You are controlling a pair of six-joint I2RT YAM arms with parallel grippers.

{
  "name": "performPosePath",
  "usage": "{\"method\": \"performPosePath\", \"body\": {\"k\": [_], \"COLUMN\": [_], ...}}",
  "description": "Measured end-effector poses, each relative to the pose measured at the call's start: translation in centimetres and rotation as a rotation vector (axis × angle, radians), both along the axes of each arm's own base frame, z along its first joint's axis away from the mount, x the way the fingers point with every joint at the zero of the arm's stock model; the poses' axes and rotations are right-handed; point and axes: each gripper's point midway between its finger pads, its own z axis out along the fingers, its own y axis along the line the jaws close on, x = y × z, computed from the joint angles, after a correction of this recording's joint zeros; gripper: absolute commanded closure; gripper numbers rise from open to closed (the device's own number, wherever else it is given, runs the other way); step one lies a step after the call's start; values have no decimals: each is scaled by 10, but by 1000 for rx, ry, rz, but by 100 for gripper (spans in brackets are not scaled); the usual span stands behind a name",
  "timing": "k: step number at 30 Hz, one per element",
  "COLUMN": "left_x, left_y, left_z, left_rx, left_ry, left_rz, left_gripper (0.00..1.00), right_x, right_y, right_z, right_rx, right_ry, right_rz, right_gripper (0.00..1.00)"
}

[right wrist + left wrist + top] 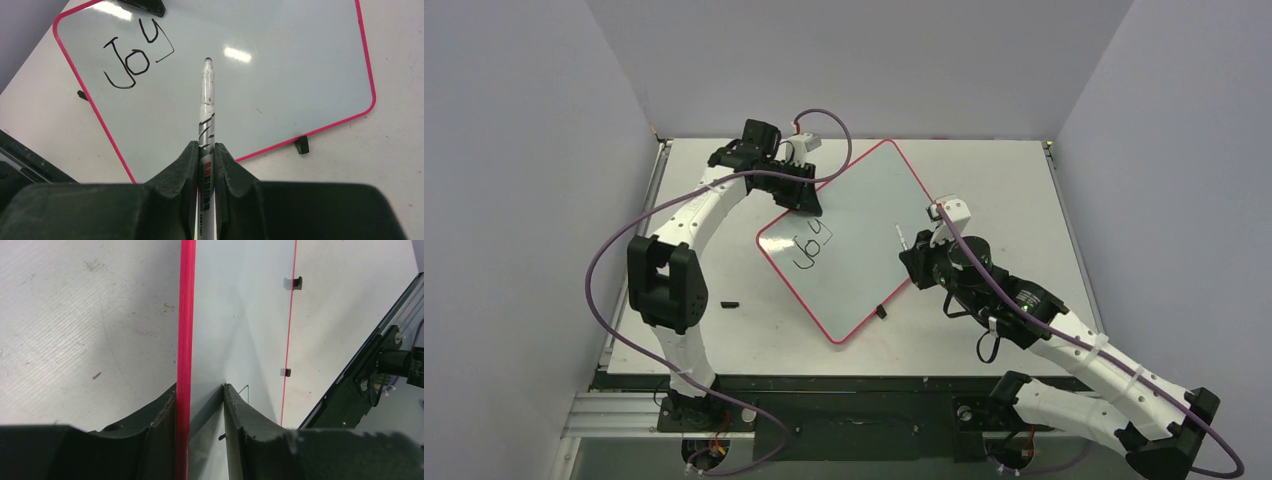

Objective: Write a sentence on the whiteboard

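Right pincer [206, 146] is clenched on the marker [207, 107], gripping the barrel low so the tip points forward over the whiteboard [280, 65]. Whether the tip touches I cannot tell. The sentence [136, 59] so far reads only "Joy", just left of the tip, so most of the writing is left to do. Left pincer [200, 388] straddles the red rim [186, 315] at the board's far-left edge, released: one finger lies against the rim and the other stands off it. It seems placed there to steady the board, which lies skewed and tilted, with that edge raised off the surface [1004, 180].
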Motion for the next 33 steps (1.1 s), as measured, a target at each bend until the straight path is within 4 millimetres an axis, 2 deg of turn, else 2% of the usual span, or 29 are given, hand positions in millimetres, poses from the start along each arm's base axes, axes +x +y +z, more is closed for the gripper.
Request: {"method": "performPosePath", "body": {"k": [9, 17, 23, 26, 30, 33], "left_x": [8, 16, 24, 30, 37, 29], "left_y": [11, 17, 18, 20, 21, 21], "left_z": [-10, -4, 9, 20, 43, 62], "left_rx": [74, 101, 109, 120, 123, 123], "left_ry": [-35, -76, -120, -146, -205, -247], "left_rz": [9, 17, 30, 47, 70, 73], "left_gripper": [61, 51, 38, 38, 38, 37], "right_x": [4, 5, 6, 6, 4, 3], "right_y": [2, 1, 0, 0, 3, 5], "right_z": [-10, -11, -11, -11, -11, -9], "right_rx": [-33, -35, -35, -34, -33, -10], "right_ry": [18, 20, 20, 20, 24, 38], "right_rz": [1, -4, -9, -6, 32, 78], "right_gripper": [100, 100, 100, 100, 100, 100]}}
